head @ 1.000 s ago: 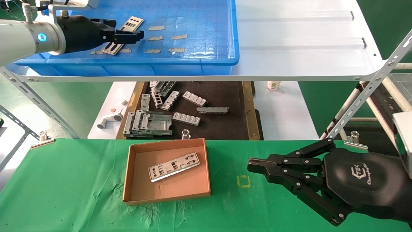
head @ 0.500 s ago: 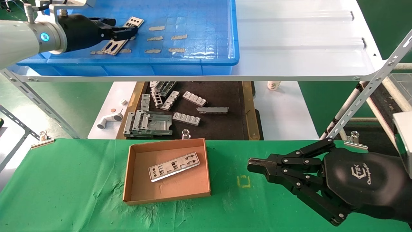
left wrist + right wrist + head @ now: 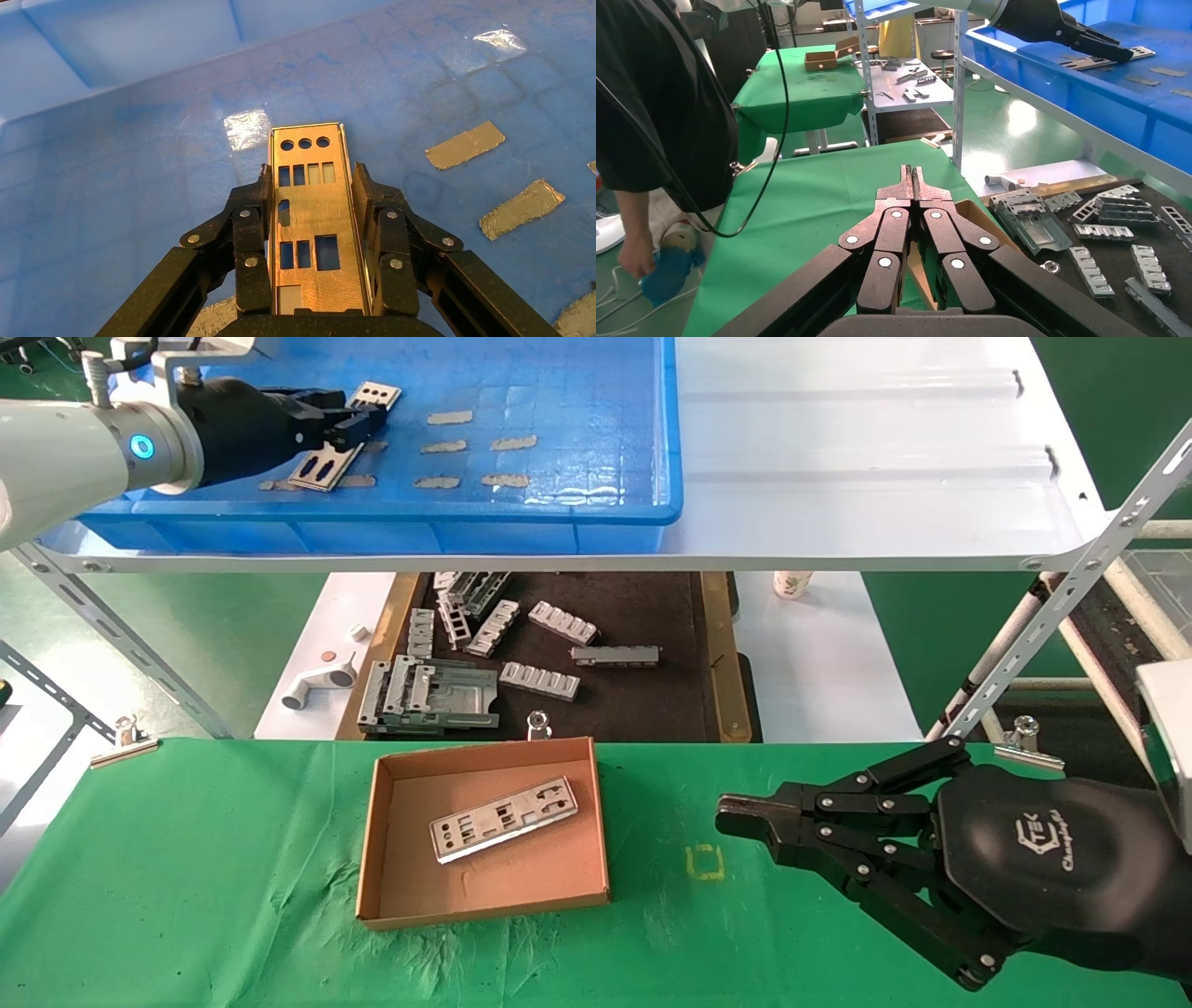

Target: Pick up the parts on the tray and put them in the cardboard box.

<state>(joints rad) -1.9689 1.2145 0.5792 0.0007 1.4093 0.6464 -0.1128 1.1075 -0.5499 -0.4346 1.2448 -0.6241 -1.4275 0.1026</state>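
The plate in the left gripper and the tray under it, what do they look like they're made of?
Plate: seemingly thin sheet metal, dull silver finish, with clean punched round and rectangular holes. Tray: likely moulded plastic, glossy bright blue, with glare patches on its gridded floor.

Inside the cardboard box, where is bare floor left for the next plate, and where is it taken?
The cardboard box has bare floor along its near wall and its left wall. A plate lies slanted across the middle toward the far right corner. The left gripper grips another plate in the tray.
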